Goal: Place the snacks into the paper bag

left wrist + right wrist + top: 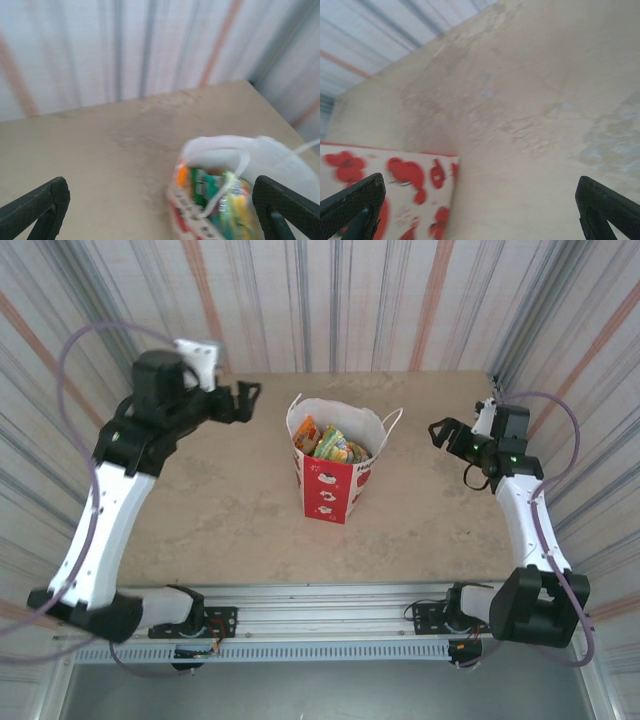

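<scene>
With snacks seemingly all tucked in the paper bag and left hand and right hand held wide, empty, the bag could be toppled by a snagged handle.

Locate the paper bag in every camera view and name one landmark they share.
Top external: paper bag upright mid tan tabletop, snacks inside.
Left wrist: lower right, blurred, snacks showing in its open top.
Right wrist: lower left corner, its red-printed side.
Shared landmark: that tabletop under the bag.
</scene>
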`<move>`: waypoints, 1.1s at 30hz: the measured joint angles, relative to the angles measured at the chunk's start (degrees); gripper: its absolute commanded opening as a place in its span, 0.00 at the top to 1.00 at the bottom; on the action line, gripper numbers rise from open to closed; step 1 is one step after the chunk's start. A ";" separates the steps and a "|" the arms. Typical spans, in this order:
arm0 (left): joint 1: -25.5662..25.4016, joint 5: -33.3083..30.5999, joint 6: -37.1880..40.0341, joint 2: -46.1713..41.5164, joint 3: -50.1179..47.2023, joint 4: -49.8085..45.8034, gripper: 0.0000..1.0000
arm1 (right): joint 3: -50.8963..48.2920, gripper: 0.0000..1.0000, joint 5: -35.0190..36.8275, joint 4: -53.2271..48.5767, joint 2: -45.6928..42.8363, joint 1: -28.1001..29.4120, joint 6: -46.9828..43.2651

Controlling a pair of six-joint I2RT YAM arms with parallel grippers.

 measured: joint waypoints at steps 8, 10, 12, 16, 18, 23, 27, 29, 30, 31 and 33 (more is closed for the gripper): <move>9.14 -7.54 4.07 -18.73 -42.47 26.18 0.01 | -15.43 0.00 5.55 16.15 6.10 -1.90 -4.02; 10.86 -9.14 4.55 -19.15 -51.28 32.48 0.01 | -17.68 0.00 6.69 20.17 6.86 -1.92 -4.96; 12.41 -10.38 4.98 -18.91 -59.84 38.82 0.01 | -20.04 0.00 7.45 24.15 7.02 -1.92 -5.97; 15.91 -11.15 5.25 -14.29 -72.96 52.74 0.01 | -26.60 0.00 8.15 35.01 7.10 -1.88 -8.22; 17.86 -10.82 5.20 -9.60 -76.78 60.17 0.01 | -29.42 0.00 8.15 39.17 7.52 -1.73 -9.22; 21.09 -7.65 5.38 3.34 -78.12 74.60 0.01 | -31.93 0.00 8.09 49.55 9.92 -1.05 -11.28; 21.64 -3.30 5.62 15.43 -74.77 86.23 0.01 | -32.92 0.00 9.09 60.26 14.53 0.55 -12.35; 21.40 -2.73 5.64 17.16 -73.66 85.94 0.01 | -33.88 0.00 10.23 64.41 17.73 2.58 -13.62; 20.96 -3.41 5.75 17.27 -73.22 85.99 0.02 | -34.10 0.00 10.97 64.61 18.56 3.56 -14.14; 20.17 -4.61 5.88 17.38 -72.37 85.94 0.01 | -34.29 0.00 11.41 64.72 18.97 4.50 -14.73; 18.73 -5.79 6.23 17.35 -70.99 85.99 0.01 | -34.21 0.00 12.98 65.20 19.10 5.44 -15.15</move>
